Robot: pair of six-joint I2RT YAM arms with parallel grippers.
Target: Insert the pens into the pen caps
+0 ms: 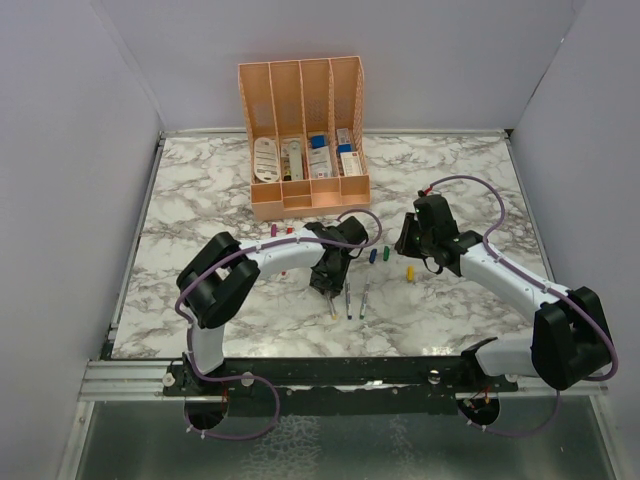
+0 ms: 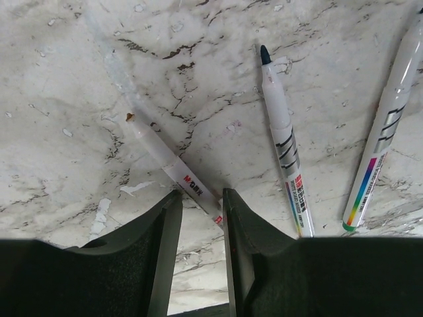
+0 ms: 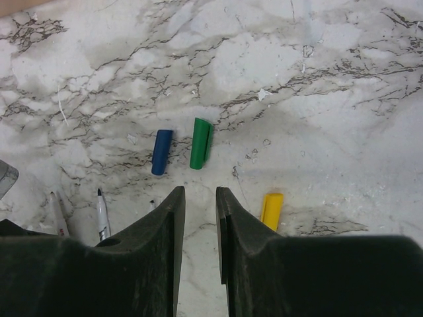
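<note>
Three grey-white pens lie uncapped on the marble in front of the left arm (image 1: pixel 348 300). In the left wrist view, my left gripper (image 2: pixel 201 193) is open and low over the table. The rear end of the pen with a yellowish-brown tip (image 2: pixel 165 158) lies between its fingertips, close to the right finger. A dark-tipped pen (image 2: pixel 284 145) and a third pen (image 2: pixel 383 139) lie to its right. My right gripper (image 3: pixel 199 190) is open and empty, just short of the blue cap (image 3: pixel 161 152) and green cap (image 3: pixel 201 143). The yellow cap (image 3: pixel 271 210) lies beside its right finger. Purple (image 1: pixel 273 230) and red (image 1: pixel 290 229) caps lie behind the left arm.
A peach organiser (image 1: pixel 305 140) holding white boxes and cards stands at the back centre. Grey walls enclose the table on the left, right and back. The two grippers (image 1: pixel 328 283) (image 1: pixel 405 243) are close together mid-table.
</note>
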